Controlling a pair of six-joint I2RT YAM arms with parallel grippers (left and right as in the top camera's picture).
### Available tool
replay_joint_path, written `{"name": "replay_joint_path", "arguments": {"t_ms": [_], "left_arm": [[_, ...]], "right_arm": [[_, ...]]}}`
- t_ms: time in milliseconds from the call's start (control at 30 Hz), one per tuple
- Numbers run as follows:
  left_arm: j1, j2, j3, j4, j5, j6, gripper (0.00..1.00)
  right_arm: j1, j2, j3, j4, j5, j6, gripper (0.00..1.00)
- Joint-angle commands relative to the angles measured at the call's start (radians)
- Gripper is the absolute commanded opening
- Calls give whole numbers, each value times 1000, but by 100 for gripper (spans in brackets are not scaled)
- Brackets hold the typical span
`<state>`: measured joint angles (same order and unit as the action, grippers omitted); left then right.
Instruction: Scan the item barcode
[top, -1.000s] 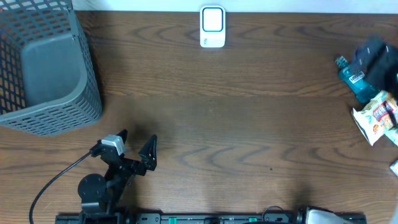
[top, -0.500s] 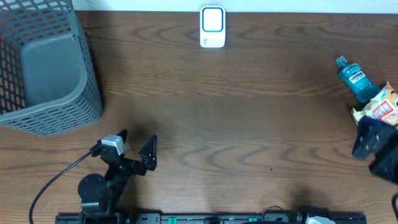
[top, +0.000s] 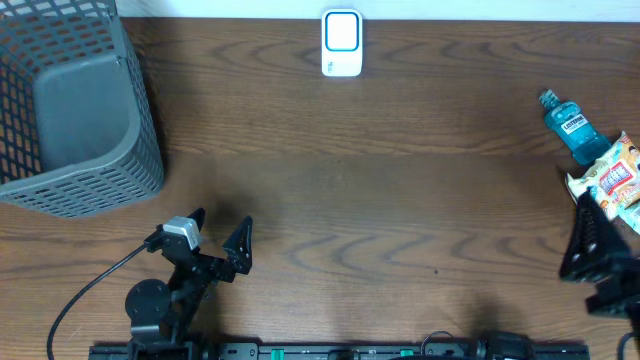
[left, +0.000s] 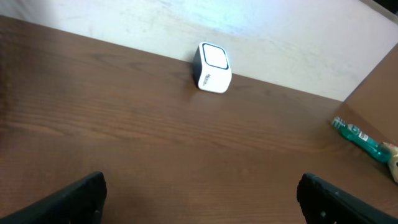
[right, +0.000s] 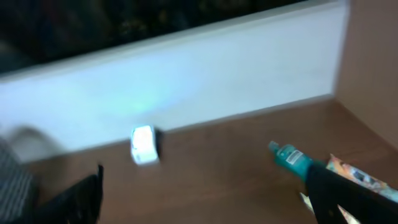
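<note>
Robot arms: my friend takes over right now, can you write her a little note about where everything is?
Left tool: open, empty, near the table's front left.
Right tool: open, empty, at the right edge, just in front of the snack packet.
Blue mouthwash bottle lies on its side behind the packet.
White scanner stands at the back middle; grey basket back left.
Done: nothing picked up or scanned.
Left: grab an item, show its barcode to the scanner.

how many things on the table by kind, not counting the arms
basket: 1
scanner: 1
mouthwash bottle: 1
snack packet: 1
total: 4, counting only what shows in the overhead view; the right edge cuts off the packet, so more may lie beyond it
</note>
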<state>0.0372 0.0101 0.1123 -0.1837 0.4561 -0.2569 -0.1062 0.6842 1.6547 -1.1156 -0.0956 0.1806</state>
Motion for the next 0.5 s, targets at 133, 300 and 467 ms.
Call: {"name": "replay_joint_path", "arguments": {"t_ms": [133,300,467], "left_arm": [[-3,-6,10,1,-5,13,98],[-3,-6,10,0,-5,13,98],[-3,-6,9,1,-5,13,98]], "right_arm": [[97,-213,-397,267,-39,-29,99],[151,-352,-663,473,-39,-29,99],[153,-476,-860,609,-45,-29,99]]}}
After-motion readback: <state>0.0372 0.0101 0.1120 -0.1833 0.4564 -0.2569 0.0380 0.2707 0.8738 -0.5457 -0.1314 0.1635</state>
